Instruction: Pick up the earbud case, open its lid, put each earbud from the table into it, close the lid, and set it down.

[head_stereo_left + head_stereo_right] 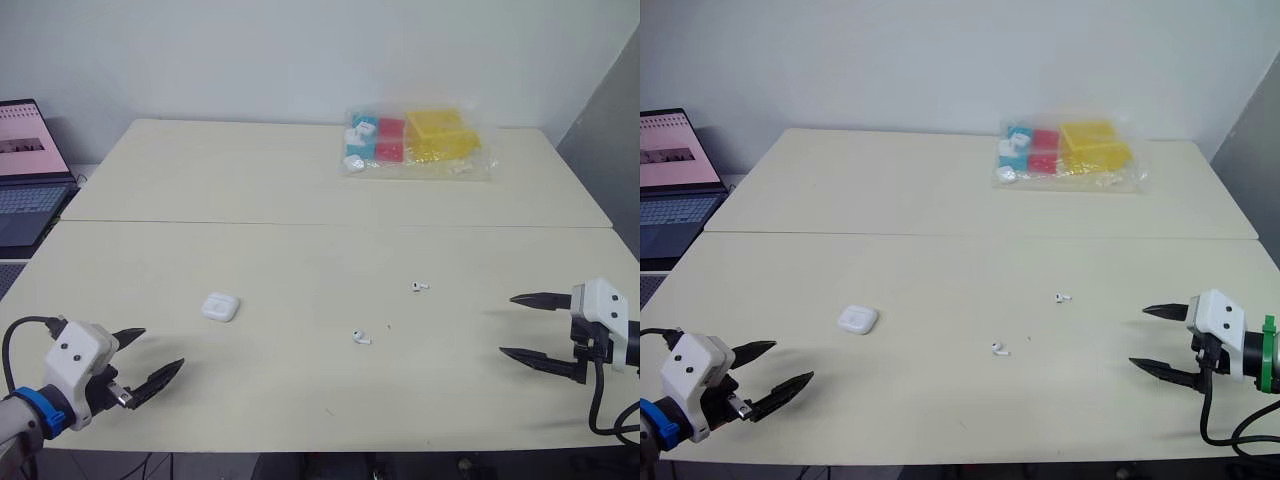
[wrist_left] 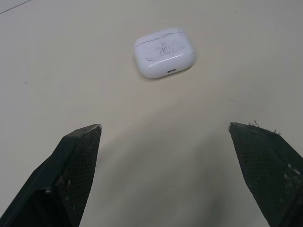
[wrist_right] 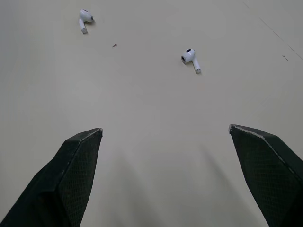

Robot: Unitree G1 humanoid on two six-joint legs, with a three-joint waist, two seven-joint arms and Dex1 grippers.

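Observation:
A white earbud case (image 1: 220, 306) lies shut on the cream table (image 1: 300, 190), left of centre; the left wrist view has the case (image 2: 164, 52) straight ahead of my fingers. Two white earbuds rest loose on the table: one (image 1: 360, 337) near the middle, the other (image 1: 420, 287) further right and back. The right wrist view shows both, the nearer earbud (image 3: 190, 57) and the farther earbud (image 3: 84, 19). My left gripper (image 1: 147, 358) hovers open near the front left, short of the case. At the front right my right gripper (image 1: 525, 327) is open, holding nothing.
A clear bag (image 1: 415, 142) of yellow, red and blue boxes sits at the back of the table. An open laptop (image 1: 28, 180) stands off the table's left side. A seam (image 1: 330, 224) runs across the tabletop.

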